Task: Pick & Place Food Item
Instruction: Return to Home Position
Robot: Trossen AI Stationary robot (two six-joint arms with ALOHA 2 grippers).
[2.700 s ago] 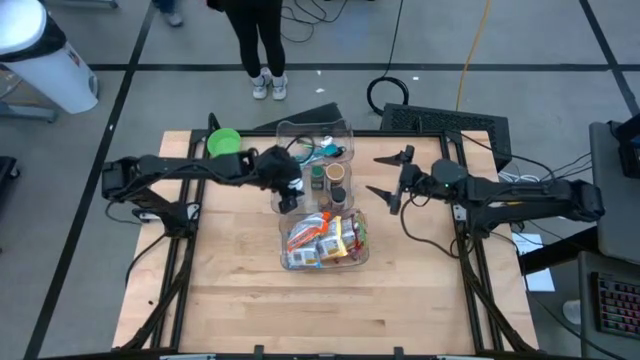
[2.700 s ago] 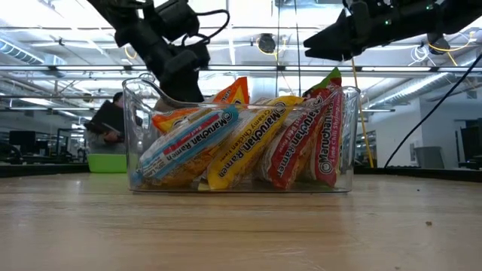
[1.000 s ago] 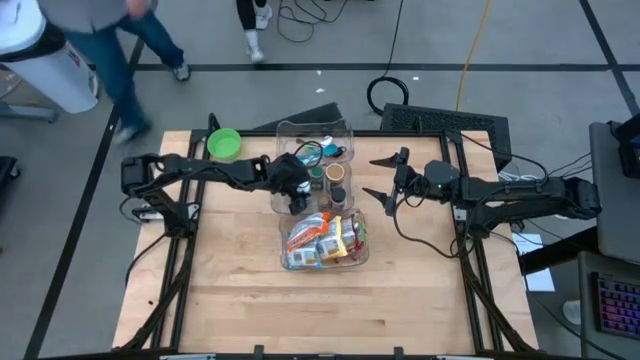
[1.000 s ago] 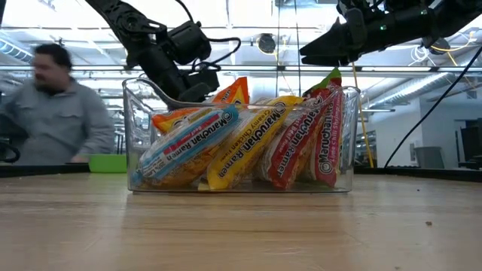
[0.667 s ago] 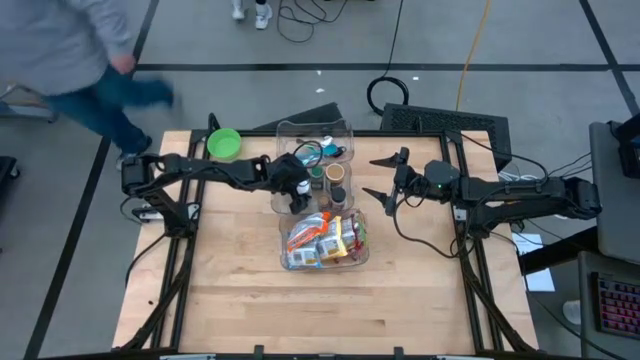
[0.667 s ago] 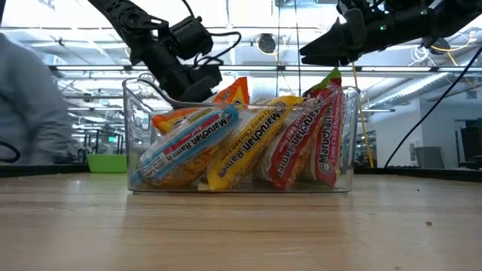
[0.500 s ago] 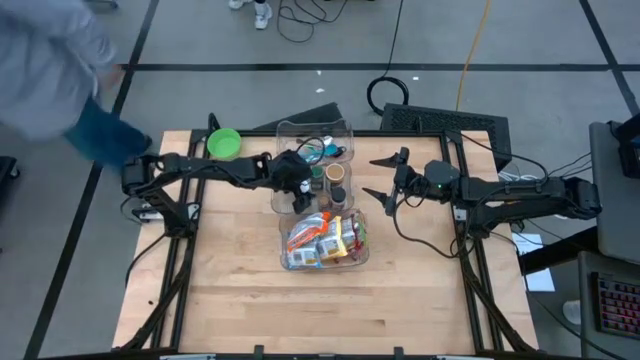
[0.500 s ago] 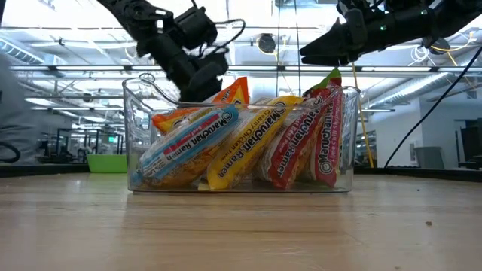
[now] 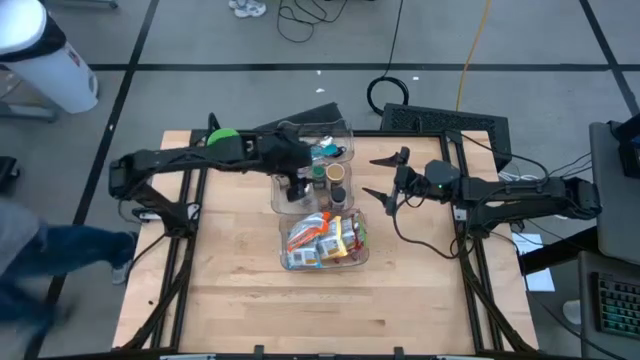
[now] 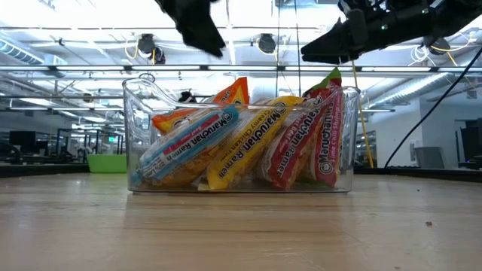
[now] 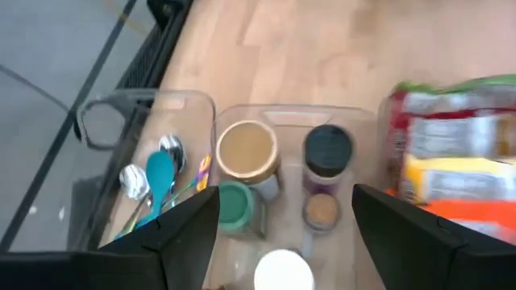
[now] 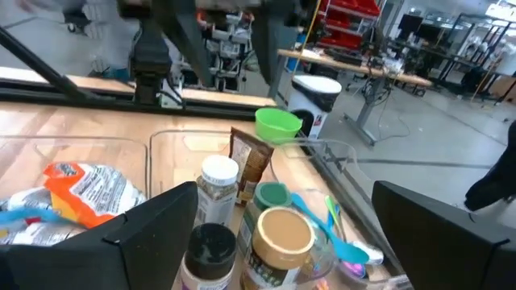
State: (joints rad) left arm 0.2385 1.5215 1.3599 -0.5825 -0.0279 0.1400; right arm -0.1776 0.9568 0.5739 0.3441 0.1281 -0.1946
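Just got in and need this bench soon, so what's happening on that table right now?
Two robot arms are sorting food into clear bins. The left gripper hovers open and empty above the middle bin, where several seasoning bottles stand upright. The right gripper, also open and empty, hangs in the air to the right of the bins. The near bin is packed with ramen packets; the far bin holds spoons.

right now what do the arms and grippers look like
Both arms are dark, slim, jointed links. A black cable loops off the right arm. Left gripper and right gripper each have two flat, tapered black fingers. No markings show.
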